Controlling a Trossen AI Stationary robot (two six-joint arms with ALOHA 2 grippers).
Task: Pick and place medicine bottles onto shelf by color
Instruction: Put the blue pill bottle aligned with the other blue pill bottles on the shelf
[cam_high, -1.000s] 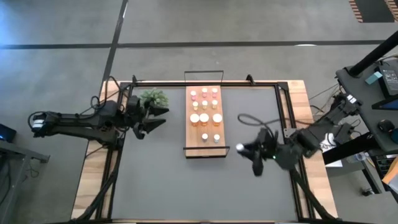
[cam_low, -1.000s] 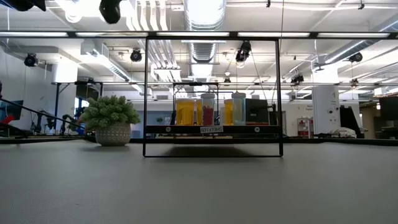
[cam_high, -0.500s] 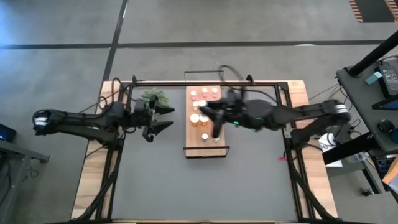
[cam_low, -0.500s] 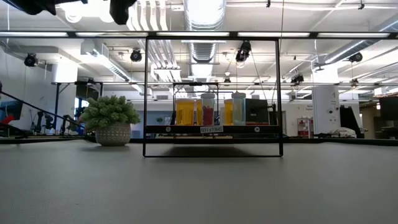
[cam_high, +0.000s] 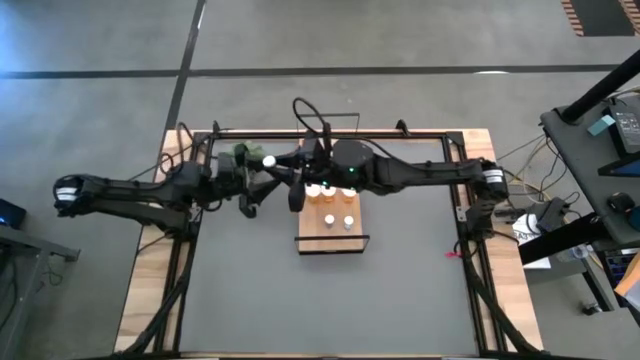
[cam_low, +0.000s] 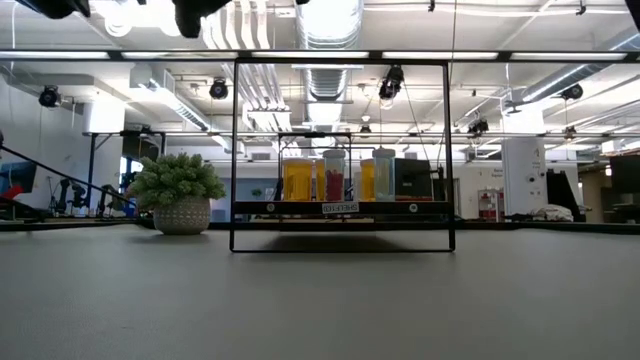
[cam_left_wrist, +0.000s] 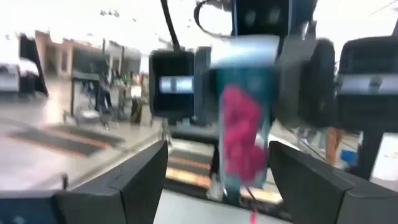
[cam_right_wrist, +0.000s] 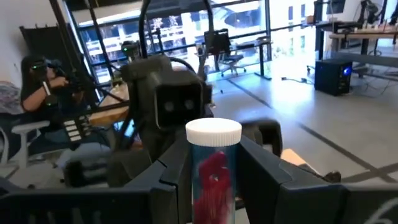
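The right gripper (cam_right_wrist: 214, 180) is clamped on a red medicine bottle (cam_right_wrist: 213, 167) with a white cap, held upright in the air just off the shelf's (cam_high: 345, 235) left side and above the tabletop (cam_high: 330, 300). Directly beyond it the left gripper (cam_high: 255, 187) stands with its fingers (cam_left_wrist: 134, 180) spread wide, the bottle between them but, as far as I can tell, not yet touched. This looks like a handover. To do it well, the left gripper should close on the bottle's body below the cap, squarely and without tilting it, and the right should let go only once that grip is firm. Farther along the shelf, the remaining orange and whitish bottles (cam_high: 337, 208) stand in rows. A small green plant (cam_high: 233, 153) sits beyond the left gripper, near the tabletop's far edge.
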